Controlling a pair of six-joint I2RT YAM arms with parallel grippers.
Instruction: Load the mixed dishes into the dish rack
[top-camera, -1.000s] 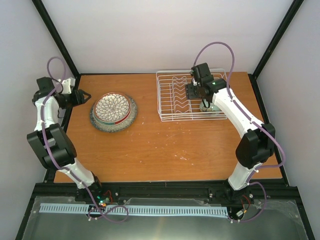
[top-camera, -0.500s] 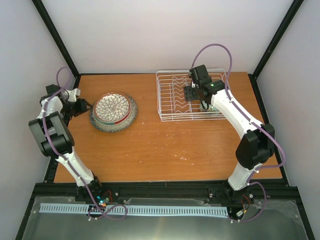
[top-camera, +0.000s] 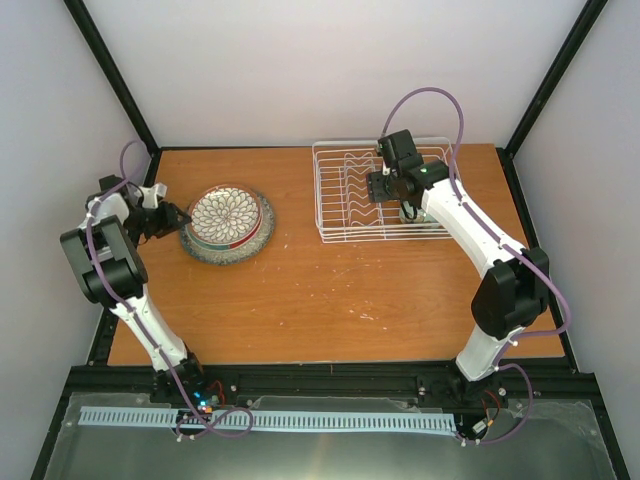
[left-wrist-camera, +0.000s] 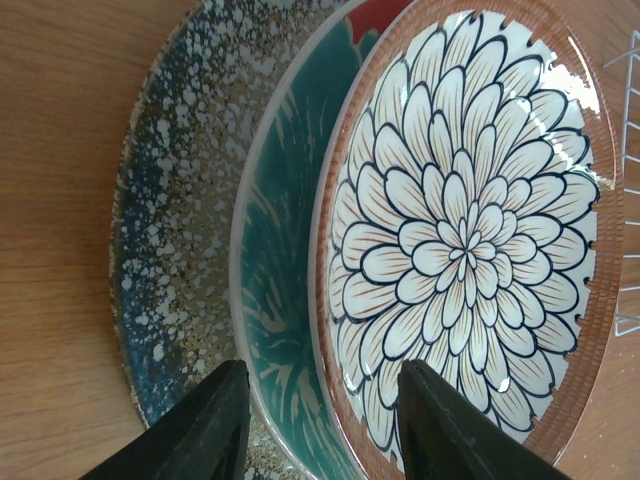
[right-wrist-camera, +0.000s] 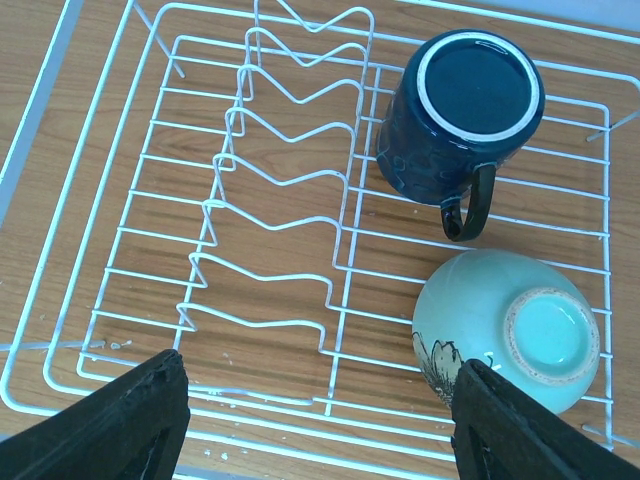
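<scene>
The plates lie stacked at the table's left. The petal-patterned plate (top-camera: 226, 214) (left-wrist-camera: 470, 230) is on top, the red-rimmed teal plate (left-wrist-camera: 285, 260) under it, the large speckled grey plate (top-camera: 203, 251) (left-wrist-camera: 185, 220) at the bottom. A pale green plate does not show. My left gripper (top-camera: 172, 217) (left-wrist-camera: 325, 425) is open at the stack's left rim, its jaws on either side of the teal and petal rims. The white dish rack (top-camera: 340, 200) (right-wrist-camera: 343, 250) holds the dark blue mug (right-wrist-camera: 465, 100) and the pale green bowl (right-wrist-camera: 510, 330), both upside down. My right gripper (top-camera: 383, 187) (right-wrist-camera: 320, 425) hovers open over the rack.
The rack's upright plate dividers (right-wrist-camera: 270, 190) hold nothing. The black frame post (top-camera: 120, 100) and the wall stand close behind my left arm. Bare wooden table (top-camera: 350, 290) lies between the stack and the rack.
My left arm has dropped and swung in, bringing its open gripper to the stack's left rim. My right gripper has stayed over the rack, still open.
</scene>
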